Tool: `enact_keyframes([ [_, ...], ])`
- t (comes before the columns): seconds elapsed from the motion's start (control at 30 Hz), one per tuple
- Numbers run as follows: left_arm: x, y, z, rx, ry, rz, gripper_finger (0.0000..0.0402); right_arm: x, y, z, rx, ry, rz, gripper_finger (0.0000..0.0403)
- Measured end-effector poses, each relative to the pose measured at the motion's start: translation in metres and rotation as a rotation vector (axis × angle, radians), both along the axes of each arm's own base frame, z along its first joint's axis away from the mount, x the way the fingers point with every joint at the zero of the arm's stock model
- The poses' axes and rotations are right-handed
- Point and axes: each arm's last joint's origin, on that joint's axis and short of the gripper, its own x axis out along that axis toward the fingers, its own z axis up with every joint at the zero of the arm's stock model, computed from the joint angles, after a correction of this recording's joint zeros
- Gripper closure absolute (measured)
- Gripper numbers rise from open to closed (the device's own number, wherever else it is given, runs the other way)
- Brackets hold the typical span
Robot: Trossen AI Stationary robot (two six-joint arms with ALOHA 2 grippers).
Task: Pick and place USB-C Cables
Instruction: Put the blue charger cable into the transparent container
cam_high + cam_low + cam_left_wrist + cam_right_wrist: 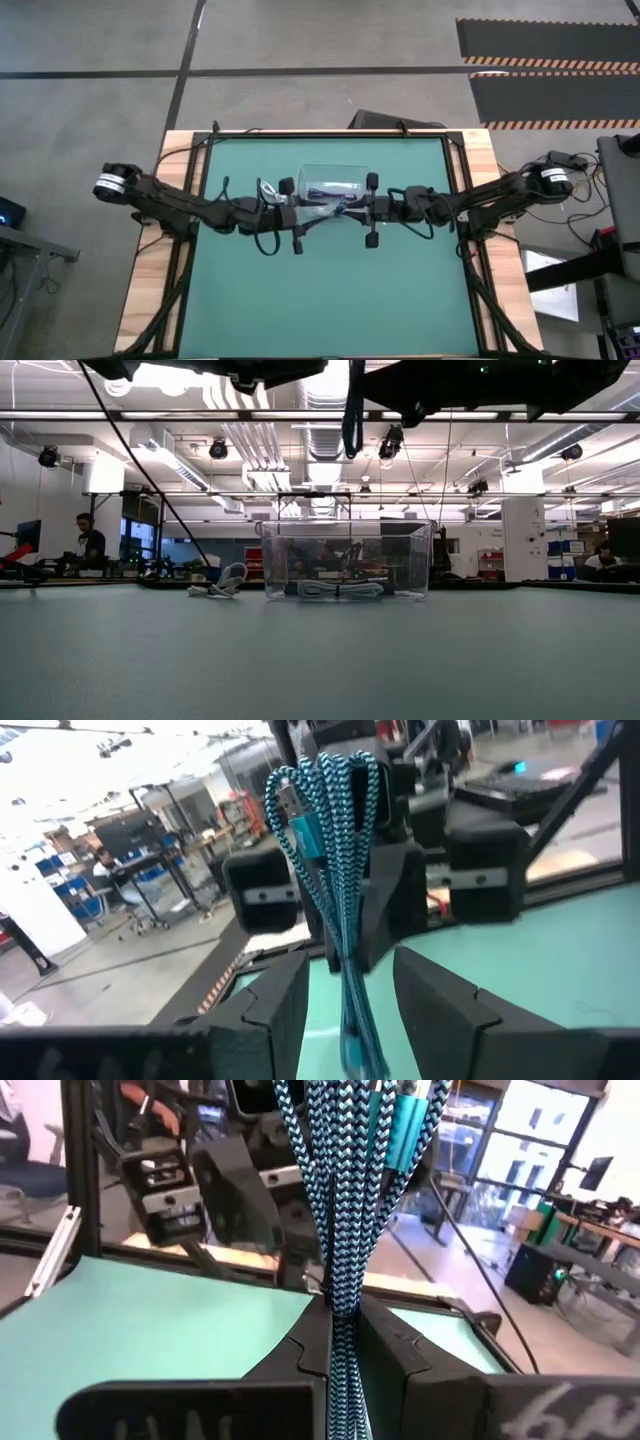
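Mat [330, 300] bare across lower frame; clear bin [333, 187] top centre. Right gripper [343, 1335] clenched on teal braided cable [345, 1200]; left gripper [348, 995] fingers parted, cable between

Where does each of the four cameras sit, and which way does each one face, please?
High view: above the table, looking straight down; both arms meet over the clear bin.
Low view: at table-top height, looking level at the bin and room; arms overhead.
Left wrist view: on the left arm, facing the right arm; left claw open around the teal braided cable.
Right wrist view: on the right arm; right claw shut on the same cable.
Both wrist views share that cable.
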Motion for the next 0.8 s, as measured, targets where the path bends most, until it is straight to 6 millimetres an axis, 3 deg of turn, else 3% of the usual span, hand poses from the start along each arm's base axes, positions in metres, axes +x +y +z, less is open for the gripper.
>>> enact_keyframes([
  [0.27,-0.029,0.005,0.002,0.013,0.079,0.001,0.0269,-0.009,-0.002,0.012,0.021,0.093,-0.032,0.0385],
  [0.57,-0.074,0.018,-0.007,0.005,0.043,0.145,0.0269,0.004,-0.003,0.055,0.031,0.329,-0.07,0.0385],
  [0.8,-0.091,0.021,-0.007,-0.009,-0.007,0.154,0.0269,0.019,-0.014,0.085,0.07,0.509,-0.123,0.0385],
])
